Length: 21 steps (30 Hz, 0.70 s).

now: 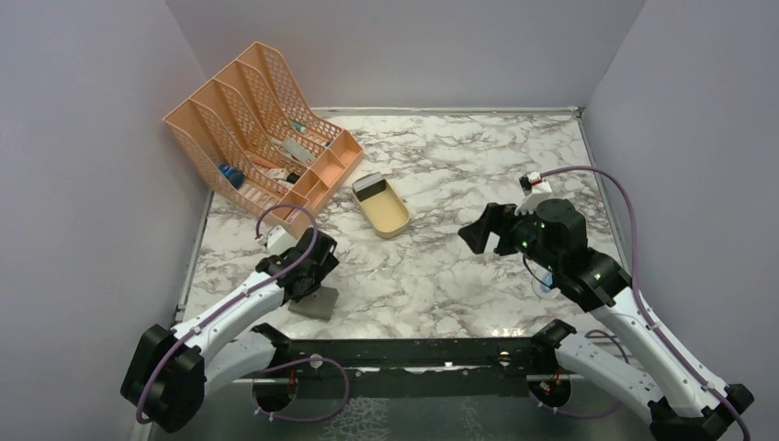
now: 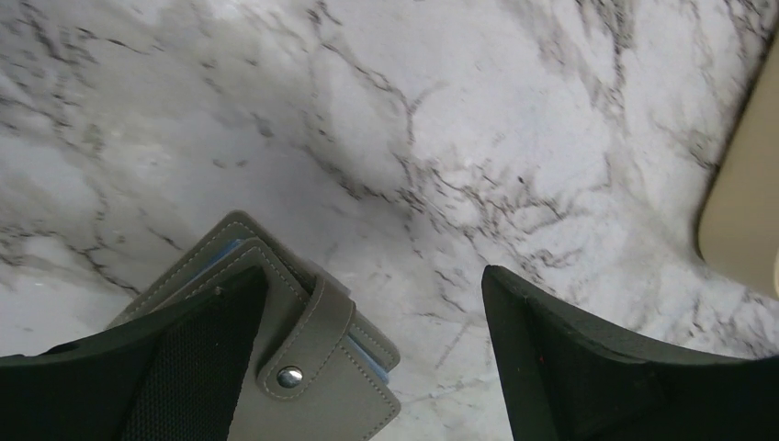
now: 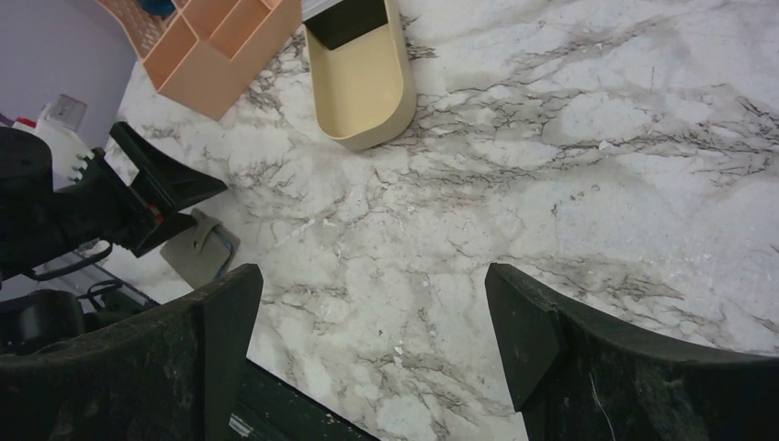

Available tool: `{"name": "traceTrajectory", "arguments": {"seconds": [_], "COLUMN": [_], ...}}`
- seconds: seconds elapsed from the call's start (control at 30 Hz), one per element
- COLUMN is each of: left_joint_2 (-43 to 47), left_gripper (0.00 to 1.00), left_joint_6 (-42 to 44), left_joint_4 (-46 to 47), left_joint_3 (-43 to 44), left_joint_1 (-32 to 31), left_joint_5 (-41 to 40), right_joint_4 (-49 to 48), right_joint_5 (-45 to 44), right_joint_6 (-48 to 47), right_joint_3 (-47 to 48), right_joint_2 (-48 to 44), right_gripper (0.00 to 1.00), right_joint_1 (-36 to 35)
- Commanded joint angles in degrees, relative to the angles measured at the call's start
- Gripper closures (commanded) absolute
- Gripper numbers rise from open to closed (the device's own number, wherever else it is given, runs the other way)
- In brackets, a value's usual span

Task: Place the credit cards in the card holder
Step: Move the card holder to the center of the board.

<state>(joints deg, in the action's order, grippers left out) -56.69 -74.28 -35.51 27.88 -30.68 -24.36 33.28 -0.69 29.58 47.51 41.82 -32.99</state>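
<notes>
The card holder [image 2: 317, 377] is a grey wallet held closed by a snap strap. It lies flat on the marble near the front left [image 1: 314, 303] and also shows in the right wrist view [image 3: 196, 250]. My left gripper [image 2: 372, 280] hangs open just above it [image 1: 315, 276]; one finger covers the wallet's left part and the other stands over bare table. The credit cards [image 1: 371, 188] stand in the far end of the tan oval tray [image 1: 390, 219]: a dark card with a whitish edge behind it [image 3: 344, 18]. My right gripper [image 3: 372, 276] is open and empty, raised over the table at centre right [image 1: 490, 234].
A large peach mesh file rack [image 1: 257, 129] with pens and small items stands at the back left, its low compartments next to the tray [image 3: 363, 101]. Grey walls enclose three sides. The table's dark front edge [image 1: 395, 349] runs between the arm bases.
</notes>
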Motion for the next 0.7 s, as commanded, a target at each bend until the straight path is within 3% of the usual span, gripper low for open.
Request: {"name": "traceTrajectory", "arguments": {"seconds": [0.0,0.2,0.33,0.6,0.67], "left_joint_2": [-1.8,-6.06,-5.96,-0.12,1.37], "left_gripper": [0.09,0.09,0.1,0.32,0.17], "left_joint_6": [-4.08,-4.52,-2.38,-6.02,-5.87], "left_joint_4": [6.6,8.53,6.62,-9.38,-12.13], "left_joint_3": [0.73,7.44,11.63,9.91,9.01], "left_joint_1": [-4.66,-12.41,-13.79,-13.66,-13.54], "left_joint_5": [6.24,2.69,1.22,-8.57,-9.83], "right_joint_4": [-0.86,-2.38,-4.44,-5.63,-5.83], "right_joint_5": [4.36,7.21,11.39,13.28,13.09], "right_joint_6": [1.45,4.03,5.9,6.38,6.21], "right_joint_3": [0.03,-2.5,-4.46,-5.56,-5.83], "right_joint_2": [-0.65,-0.47,0.4,1.44,1.43], "right_gripper": [0.07,0.11,0.14,0.16,0.17], "right_joint_1": [0.21,0.21,0.21,0.21,0.21]}}
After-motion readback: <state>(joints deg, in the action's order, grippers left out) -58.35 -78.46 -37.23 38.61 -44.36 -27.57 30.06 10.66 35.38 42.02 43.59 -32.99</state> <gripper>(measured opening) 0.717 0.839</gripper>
